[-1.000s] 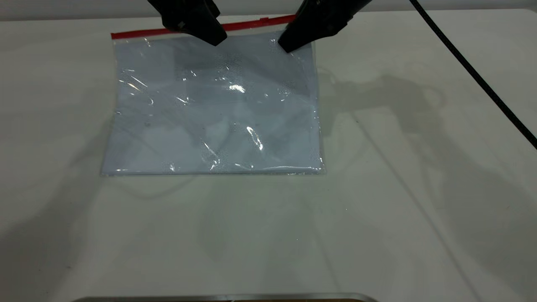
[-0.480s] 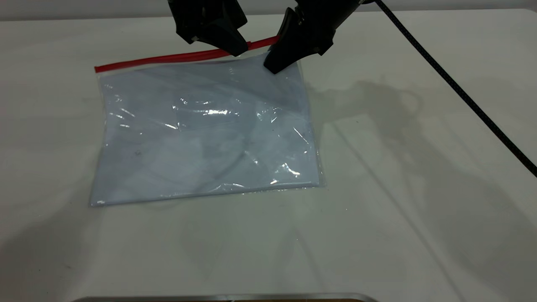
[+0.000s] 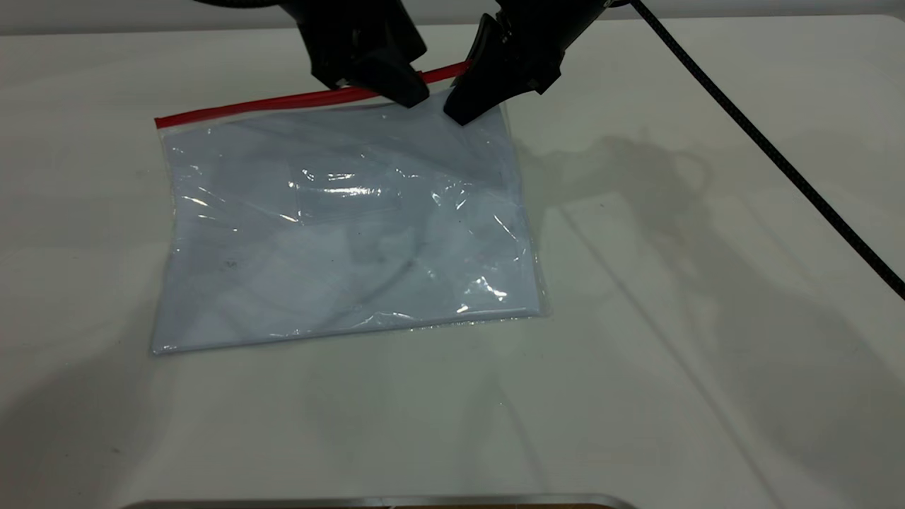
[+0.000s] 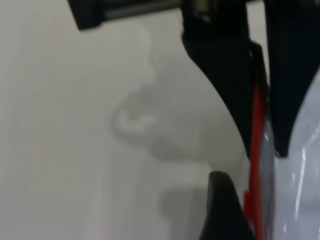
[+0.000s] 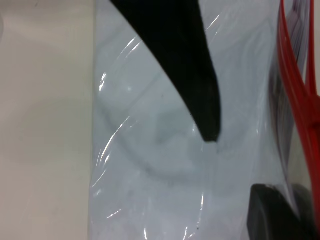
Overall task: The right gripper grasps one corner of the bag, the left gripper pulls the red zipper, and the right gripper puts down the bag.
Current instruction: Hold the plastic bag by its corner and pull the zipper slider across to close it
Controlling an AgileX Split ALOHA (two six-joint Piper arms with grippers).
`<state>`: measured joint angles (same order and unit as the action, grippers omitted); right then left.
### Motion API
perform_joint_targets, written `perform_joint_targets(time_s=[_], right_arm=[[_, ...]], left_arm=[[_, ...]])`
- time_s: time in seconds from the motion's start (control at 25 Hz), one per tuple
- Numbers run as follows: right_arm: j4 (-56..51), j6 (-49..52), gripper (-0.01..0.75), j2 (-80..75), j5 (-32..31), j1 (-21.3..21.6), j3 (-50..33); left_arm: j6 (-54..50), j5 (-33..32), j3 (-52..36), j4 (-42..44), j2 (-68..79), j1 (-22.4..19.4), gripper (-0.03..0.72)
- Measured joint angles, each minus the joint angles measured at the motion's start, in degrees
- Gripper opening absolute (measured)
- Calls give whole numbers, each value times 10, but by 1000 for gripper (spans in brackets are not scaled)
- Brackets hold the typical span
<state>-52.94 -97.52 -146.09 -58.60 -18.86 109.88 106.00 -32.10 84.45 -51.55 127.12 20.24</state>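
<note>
Bag (image 3: 339,233): lies flat across the middle of the table (image 3: 707,396), white paper showing through; only its far right corner is raised, which keeps the zipper edge taut and clear of the surface.
Red zipper (image 3: 247,107): runs along the far long edge, from the free left corner up toward the two claws. The right wrist view shows its two red tracks parted near the held corner, so that end is probably already open.
Right gripper (image 3: 463,109): pinches the bag's far right corner, anchoring the pouch against a sideways pull.
Left gripper (image 3: 406,92): sits on the zipper just beside the right one, fingers wide open; they clamp nothing.
Cable (image 3: 778,159): trails from the right arm across the table, well apart from the bag.
</note>
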Motion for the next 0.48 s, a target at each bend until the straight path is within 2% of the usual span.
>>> perform_joint_targets(time_s=[0.16, 0.48], right_arm=[[0, 0, 33, 0, 0, 0, 0], [1, 4, 33, 0, 0, 0, 0]], left_arm=[[29, 3, 0, -34, 0, 0, 538], [15, 4, 0, -30, 0, 0, 512]])
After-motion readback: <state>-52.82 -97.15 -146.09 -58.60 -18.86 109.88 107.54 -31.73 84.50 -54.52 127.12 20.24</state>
